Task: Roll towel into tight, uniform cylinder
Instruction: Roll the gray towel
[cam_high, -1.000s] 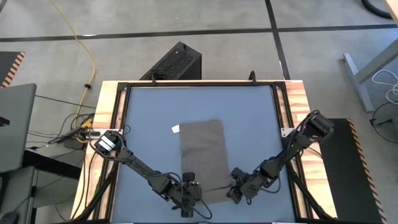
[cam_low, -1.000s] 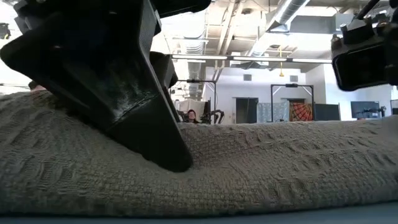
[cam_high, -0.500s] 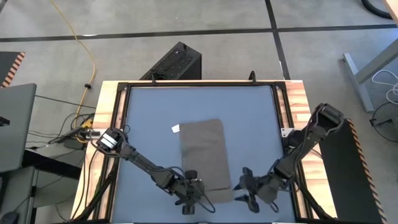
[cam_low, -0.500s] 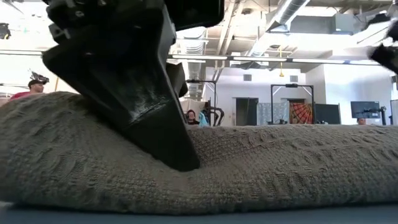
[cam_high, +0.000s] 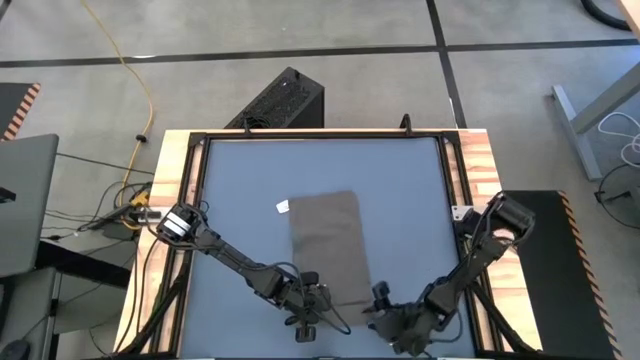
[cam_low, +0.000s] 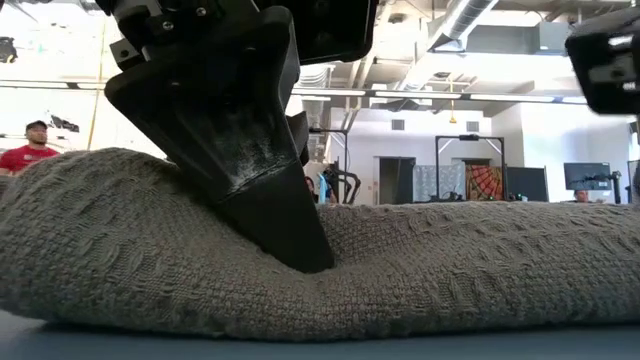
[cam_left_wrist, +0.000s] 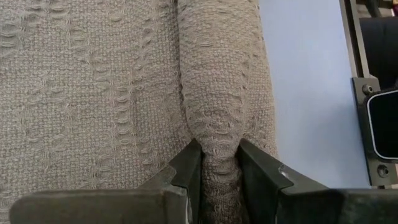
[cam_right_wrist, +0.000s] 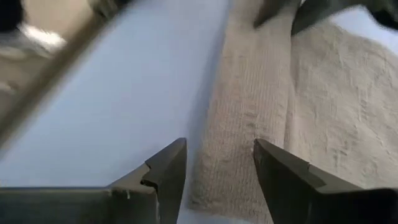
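Note:
The taupe towel (cam_high: 325, 245) lies flat on the blue table, its white tag (cam_high: 283, 207) at the far left corner. Its near edge is rolled into a narrow roll (cam_low: 450, 260) that rests on the table. My left gripper (cam_high: 308, 312) is at the roll's left part and is shut on it; the low view shows it as a dark wedge (cam_low: 270, 200). My right gripper (cam_high: 385, 320) is open and empty, just off the roll's right end (cam_right_wrist: 239, 155), close to the table's near edge. My left gripper pinches the rolled near edge (cam_left_wrist: 217, 124) between its two fingers, near the roll's left end. The fingers come from above, slanting down, and lie across the roll. The cloth is squeezed narrow between them (cam_left_wrist: 219, 163), and the roll stays on the table.
A wooden frame with black rails (cam_high: 462, 200) runs round the blue table top. There is bare table to the left (cam_high: 240, 220) and right (cam_high: 410, 220) of the towel. People and equipment show in the room behind (cam_low: 30, 150).
My right gripper has drawn away from the towel's near right corner, toward the table's right edge, and then come back to the corner. My left gripper has closed further on the roll and shifted slightly right. The roll's left part now bulges higher beside it.

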